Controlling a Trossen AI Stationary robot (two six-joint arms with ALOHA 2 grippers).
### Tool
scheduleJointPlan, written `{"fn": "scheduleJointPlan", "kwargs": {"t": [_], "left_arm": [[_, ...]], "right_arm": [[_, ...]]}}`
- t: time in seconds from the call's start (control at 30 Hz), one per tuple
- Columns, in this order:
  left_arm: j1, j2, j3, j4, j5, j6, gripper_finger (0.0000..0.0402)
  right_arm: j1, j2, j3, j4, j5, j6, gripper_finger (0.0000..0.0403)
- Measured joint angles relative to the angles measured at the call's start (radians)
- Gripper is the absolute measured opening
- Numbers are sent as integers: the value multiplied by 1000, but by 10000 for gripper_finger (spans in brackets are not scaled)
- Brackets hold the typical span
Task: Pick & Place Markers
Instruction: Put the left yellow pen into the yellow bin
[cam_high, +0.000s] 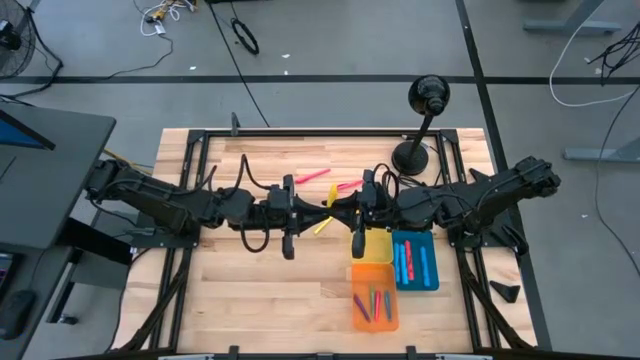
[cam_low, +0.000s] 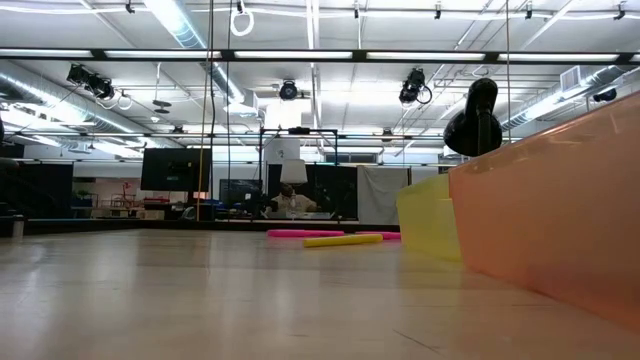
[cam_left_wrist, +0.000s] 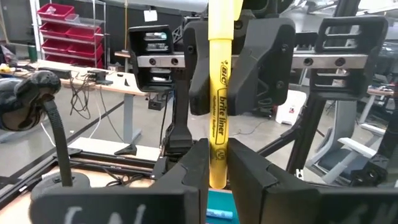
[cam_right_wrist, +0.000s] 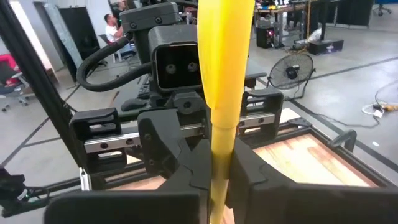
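A yellow highlighter marker (cam_left_wrist: 218, 93) stands between my two grippers, which meet nose to nose above the table's middle. My left gripper (cam_left_wrist: 217, 167) (cam_high: 312, 208) is shut on one part of it. My right gripper (cam_right_wrist: 221, 169) (cam_left_wrist: 227, 62) is shut on another part. In the high view this marker shows between the grippers. Another yellow marker (cam_high: 321, 226) (cam_low: 343, 240) and pink markers (cam_high: 312, 176) (cam_low: 305, 233) lie flat on the table. More markers lie in the orange tray (cam_high: 392, 305) and the blue tray (cam_high: 433, 262). My left gripper pinches the yellow marker's printed barrel (cam_left_wrist: 218, 149) between its two fingers, which lie across it and come level from the table's left. The marker is lifted clear of the table. My right gripper pinches the same marker's barrel (cam_right_wrist: 224, 134) between its two fingers, across it and level from the table's right. Its fingers (cam_left_wrist: 200, 68) close on the barrel a little way along from the left gripper's.
A yellow tray (cam_high: 380, 238) (cam_low: 430, 215) sits beside the blue and orange trays right of the table's middle; the orange wall (cam_low: 560, 220) fills the low view's right. A black stand with a round base (cam_high: 412, 155) is near the far edge. Bare wood lies left and near.
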Motion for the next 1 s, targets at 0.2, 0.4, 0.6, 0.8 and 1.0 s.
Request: {"fn": "scheduleJointPlan", "kwargs": {"t": [0.2, 0.4, 0.6, 0.8, 1.0], "left_arm": [[-1, -16, 1, -91, 1, -6, 88], [-6, -41, 1, -249, 13, -6, 109], [-6, -71, -1, -432, 15, -5, 108], [-5, -82, 0, -535, 19, -6, 108], [-5, -86, 0, -603, 30, -6, 108]], "right_arm": [[1, -14, 0, -78, 32, 135, 19], [1, -34, 0, -201, 33, 360, 19], [1, -48, 0, -352, -21, 733, 19], [1, -53, 0, -578, -162, 1107, 19], [1, -52, 0, -812, -286, 1340, 21]]}}
